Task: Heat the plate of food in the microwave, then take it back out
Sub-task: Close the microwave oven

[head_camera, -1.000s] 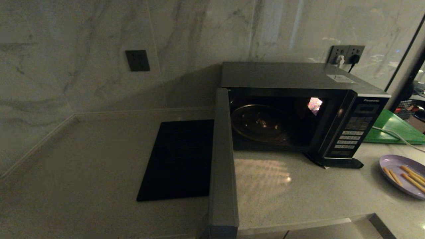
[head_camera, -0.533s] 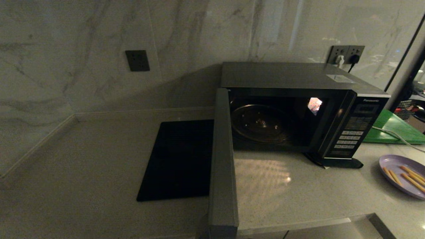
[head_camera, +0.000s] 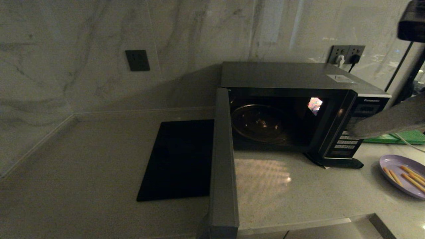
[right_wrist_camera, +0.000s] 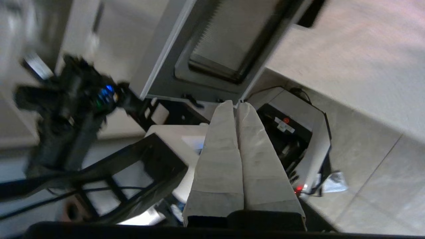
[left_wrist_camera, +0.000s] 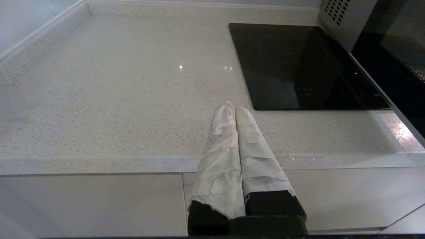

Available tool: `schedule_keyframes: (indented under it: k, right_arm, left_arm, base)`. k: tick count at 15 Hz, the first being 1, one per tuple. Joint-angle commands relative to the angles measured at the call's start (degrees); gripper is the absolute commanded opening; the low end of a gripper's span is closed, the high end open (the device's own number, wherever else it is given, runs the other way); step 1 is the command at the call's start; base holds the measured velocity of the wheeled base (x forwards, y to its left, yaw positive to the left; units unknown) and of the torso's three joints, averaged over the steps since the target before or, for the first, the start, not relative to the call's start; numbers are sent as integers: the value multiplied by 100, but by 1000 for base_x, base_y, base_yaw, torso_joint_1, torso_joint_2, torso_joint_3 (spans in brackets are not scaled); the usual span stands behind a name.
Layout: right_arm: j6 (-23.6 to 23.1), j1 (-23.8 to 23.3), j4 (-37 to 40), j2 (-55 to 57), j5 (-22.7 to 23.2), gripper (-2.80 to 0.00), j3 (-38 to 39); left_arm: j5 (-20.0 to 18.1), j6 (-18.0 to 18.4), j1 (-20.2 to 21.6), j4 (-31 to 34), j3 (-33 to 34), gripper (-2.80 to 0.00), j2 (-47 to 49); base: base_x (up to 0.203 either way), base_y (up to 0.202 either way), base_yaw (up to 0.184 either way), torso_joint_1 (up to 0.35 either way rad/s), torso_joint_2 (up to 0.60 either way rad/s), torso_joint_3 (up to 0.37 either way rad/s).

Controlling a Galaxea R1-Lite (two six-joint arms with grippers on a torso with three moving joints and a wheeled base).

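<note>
The microwave [head_camera: 298, 76] stands on the counter with its door [head_camera: 222, 159] swung wide open toward me and its glass turntable [head_camera: 259, 122] bare. The light-purple plate of food [head_camera: 395, 162] sits on the counter right of the microwave, with orange-tan sticks [head_camera: 411, 177] on it. My right gripper [head_camera: 353, 132] reaches in from the right, in front of the keypad and above the plate; in the right wrist view it [right_wrist_camera: 236, 104] is shut and empty. My left gripper [left_wrist_camera: 232, 108] is shut and empty over the counter's front edge, left of the door.
A flat black slab [head_camera: 179, 159] lies left of the door. A green board [head_camera: 411, 136] and a white cable [head_camera: 403, 139] lie behind the plate. A wall socket [head_camera: 347, 54] with plugs is behind the microwave. The counter's front edge is close.
My right arm has swung into the head view from the right, now in front of the keypad. Microwave, door and plate have not moved.
</note>
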Motion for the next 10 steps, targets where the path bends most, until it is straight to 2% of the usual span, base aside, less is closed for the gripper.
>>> schedule_keyframes:
  k: [1,6,10]
  right_arm:
    - [-73,440,-251,767,26,-280,-40]
    - [-2,1068,-1943,1021,5,-280,-42]
    - [657,1707,-2499,1255,-44,-280,-38]
  left_arm:
    - [5,-5,2,-4,0,-280,9]
    - [5,-5,2,-4,0,-280,1]
    - [5,-5,2,-4,0,-280,3]
  base:
    - [0,0,0,0,0,0]
    - [0,0,0,0,0,0]
    - [0,0,0,0,0,0]
